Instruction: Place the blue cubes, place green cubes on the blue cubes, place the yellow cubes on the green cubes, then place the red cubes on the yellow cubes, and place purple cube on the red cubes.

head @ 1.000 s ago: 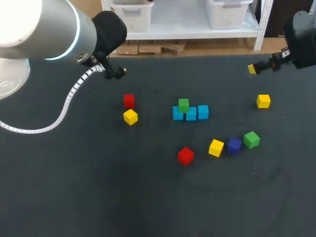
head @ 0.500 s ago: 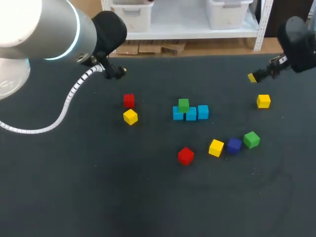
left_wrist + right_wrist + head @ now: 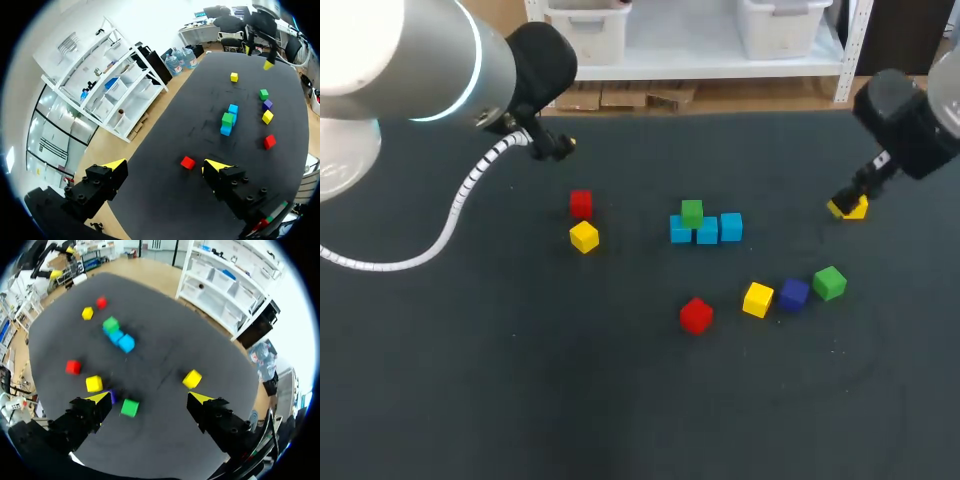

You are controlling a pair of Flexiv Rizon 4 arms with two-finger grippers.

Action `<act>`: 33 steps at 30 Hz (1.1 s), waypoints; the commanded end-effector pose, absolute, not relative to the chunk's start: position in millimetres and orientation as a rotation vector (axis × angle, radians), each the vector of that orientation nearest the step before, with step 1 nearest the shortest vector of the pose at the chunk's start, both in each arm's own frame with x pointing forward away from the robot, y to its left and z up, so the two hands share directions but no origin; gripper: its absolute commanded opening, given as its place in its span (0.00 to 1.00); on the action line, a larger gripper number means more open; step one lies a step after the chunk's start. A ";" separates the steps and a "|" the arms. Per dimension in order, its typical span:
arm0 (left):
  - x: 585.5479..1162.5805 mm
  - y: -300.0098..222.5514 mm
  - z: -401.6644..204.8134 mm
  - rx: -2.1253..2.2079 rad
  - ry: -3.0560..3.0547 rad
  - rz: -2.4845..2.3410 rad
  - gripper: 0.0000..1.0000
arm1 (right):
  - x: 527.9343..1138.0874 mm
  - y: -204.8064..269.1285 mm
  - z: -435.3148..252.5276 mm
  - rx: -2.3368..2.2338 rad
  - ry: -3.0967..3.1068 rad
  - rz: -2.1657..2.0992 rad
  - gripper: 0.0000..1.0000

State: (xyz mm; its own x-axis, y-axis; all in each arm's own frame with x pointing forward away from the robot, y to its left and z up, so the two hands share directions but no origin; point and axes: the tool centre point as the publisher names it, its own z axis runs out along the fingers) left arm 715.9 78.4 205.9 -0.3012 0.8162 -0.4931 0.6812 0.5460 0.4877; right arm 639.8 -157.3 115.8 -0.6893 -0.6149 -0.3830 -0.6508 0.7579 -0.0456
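Three blue cubes [image 3: 707, 231] lie in a row mid-table, with one green cube [image 3: 692, 212] on top of them. A second green cube [image 3: 829, 283], a purple cube [image 3: 794, 293], a yellow cube [image 3: 758, 299] and a red cube [image 3: 696, 315] lie nearer the front. At the left sit a red cube [image 3: 581, 203] and a yellow cube [image 3: 584, 237]. My right gripper [image 3: 842, 205] hangs open much higher than the right-hand yellow cube [image 3: 857, 208], which lies ahead of its fingers [image 3: 192, 378], with nothing held. My left gripper [image 3: 560, 145] stays open and empty above the far left; the red cube [image 3: 188, 162] lies ahead of it.
In the right wrist view the green cube [image 3: 130, 407] lies below and between the open fingers, and the purple cube [image 3: 111, 396] is partly behind one fingertip. The dark table [image 3: 520, 400] is bare along its front and left.
My right arm has come down and inward from the far right edge toward the right-hand yellow cube. The left arm and all the cubes have kept still.
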 end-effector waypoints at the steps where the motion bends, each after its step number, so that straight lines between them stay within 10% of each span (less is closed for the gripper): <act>1: 716.5 78.9 205.8 1.204 2.063 0.237 1.00 | 616.4 -155.1 111.6 -0.922 2.610 0.097 1.00; 33: 716.5 78.9 205.8 1.204 2.063 0.237 1.00 | 607.5 -144.3 17.7 -1.149 2.829 0.248 1.00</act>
State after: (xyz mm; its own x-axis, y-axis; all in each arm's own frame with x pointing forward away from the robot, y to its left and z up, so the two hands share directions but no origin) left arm 715.9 78.5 205.9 -0.3013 0.8162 -0.4931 0.6811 0.5461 0.4877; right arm 602.1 -146.4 20.7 -0.7162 -0.6832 -0.1428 -0.6975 0.7077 0.1122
